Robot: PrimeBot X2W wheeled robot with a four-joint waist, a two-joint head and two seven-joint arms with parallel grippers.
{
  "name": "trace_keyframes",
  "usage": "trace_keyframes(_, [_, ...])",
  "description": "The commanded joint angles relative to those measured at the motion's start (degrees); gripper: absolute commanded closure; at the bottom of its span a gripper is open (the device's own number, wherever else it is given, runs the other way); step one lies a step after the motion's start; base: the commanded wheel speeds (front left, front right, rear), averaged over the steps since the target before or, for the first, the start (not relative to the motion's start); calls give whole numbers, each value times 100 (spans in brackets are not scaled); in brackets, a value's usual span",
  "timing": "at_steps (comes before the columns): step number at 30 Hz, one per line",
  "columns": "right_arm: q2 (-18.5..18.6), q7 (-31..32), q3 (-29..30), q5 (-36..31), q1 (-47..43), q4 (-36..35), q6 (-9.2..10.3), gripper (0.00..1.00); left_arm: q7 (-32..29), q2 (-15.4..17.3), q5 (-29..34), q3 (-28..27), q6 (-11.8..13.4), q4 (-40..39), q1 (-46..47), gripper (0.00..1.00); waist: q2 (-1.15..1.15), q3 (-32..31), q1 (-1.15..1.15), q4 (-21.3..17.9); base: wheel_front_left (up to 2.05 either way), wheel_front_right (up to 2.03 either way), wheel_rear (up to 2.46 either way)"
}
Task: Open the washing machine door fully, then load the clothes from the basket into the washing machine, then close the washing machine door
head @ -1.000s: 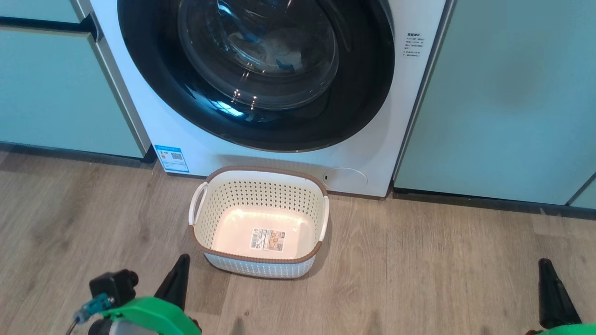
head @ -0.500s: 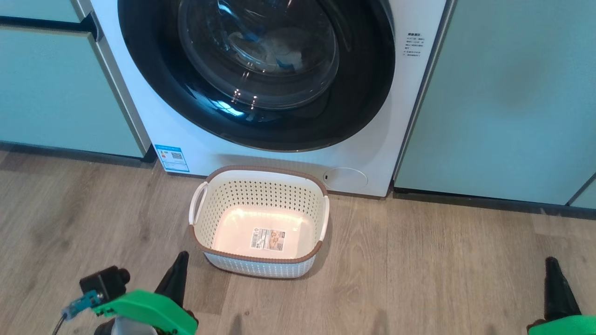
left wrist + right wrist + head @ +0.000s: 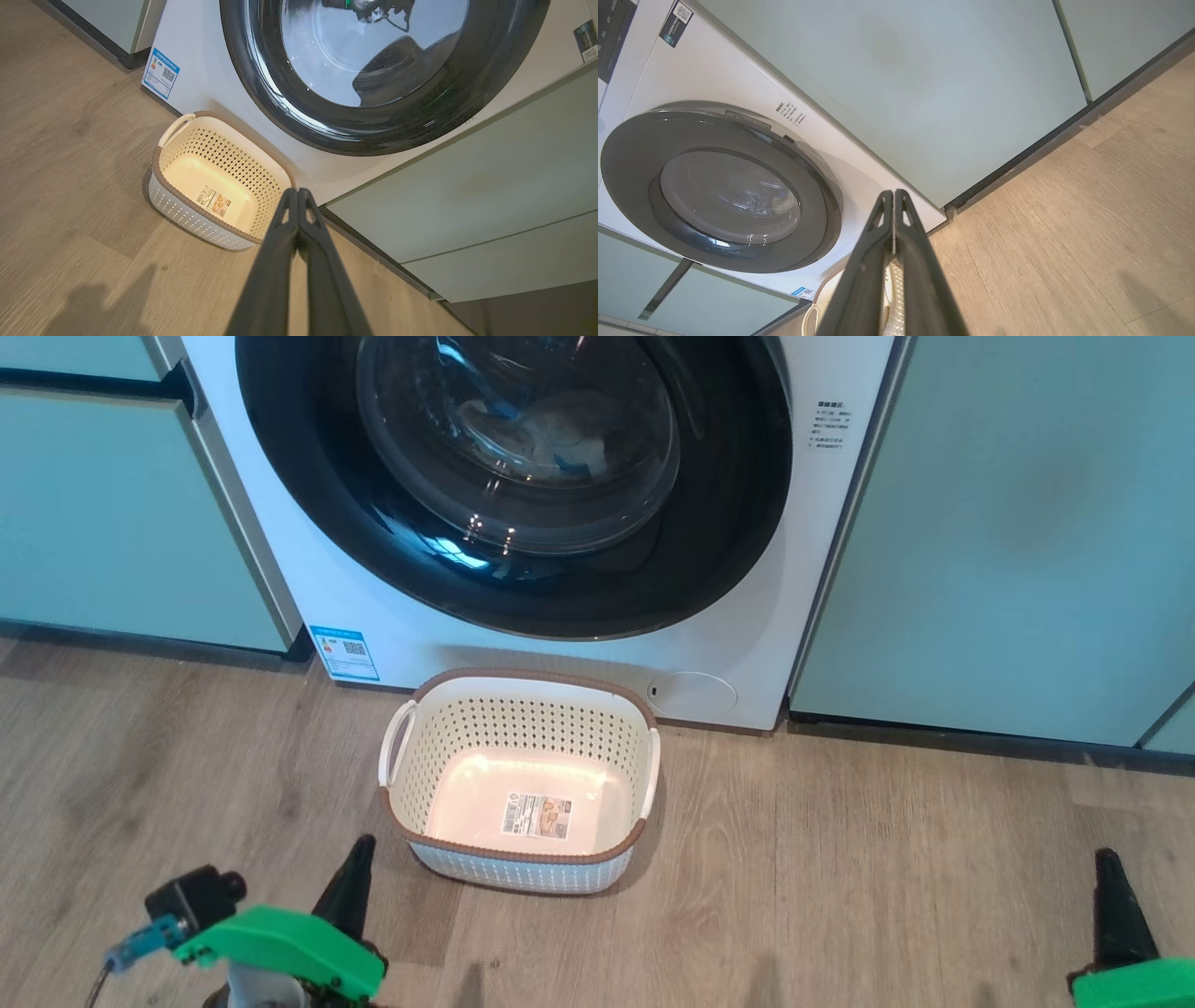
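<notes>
The white washing machine (image 3: 392,616) fills the top of the head view, and its glossy black washing machine door (image 3: 308,476) lies flush against the front, closed. Through the glass window I see pale clothes (image 3: 560,434) with a bit of blue lying in the drum. On the floor just in front stands the cream basket (image 3: 523,875), holding nothing but its label. My left gripper (image 3: 358,847) is shut, low and just left of the basket. My right gripper (image 3: 1107,857) is shut, far to the right above bare floor. In the left wrist view the left gripper (image 3: 295,191) points at the basket (image 3: 187,214). In the right wrist view the right gripper (image 3: 893,192) points towards the machine's lower corner.
Pale green cabinets (image 3: 103,513) flank the machine on the left and right (image 3: 1008,541). A blue-bordered QR sticker (image 3: 344,651) and a round cap (image 3: 693,694) sit low on its front. Wood-look floor (image 3: 887,877) stretches around the basket.
The left arm has drifted a little forward and to the left. The right gripper has shifted slightly to the right. Door, basket and clothes have stayed put.
</notes>
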State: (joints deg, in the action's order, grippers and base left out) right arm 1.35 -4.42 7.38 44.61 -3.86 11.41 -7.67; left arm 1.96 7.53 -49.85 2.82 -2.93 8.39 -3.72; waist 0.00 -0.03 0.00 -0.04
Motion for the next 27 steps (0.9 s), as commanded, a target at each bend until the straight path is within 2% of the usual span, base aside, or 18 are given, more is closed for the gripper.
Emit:
trace_keyframes(1, [78,43,-21,206,315,-150,8,100,-27,17,-174,-179,-63,-127,341,100,0,0,0,0,0,0,0])
trace_keyframes(27, [105,414,-44,1817,559,-4,12,100,-306,-144,-1621,-434,-202,118,570,100,0,8,0,2,0,0,0])
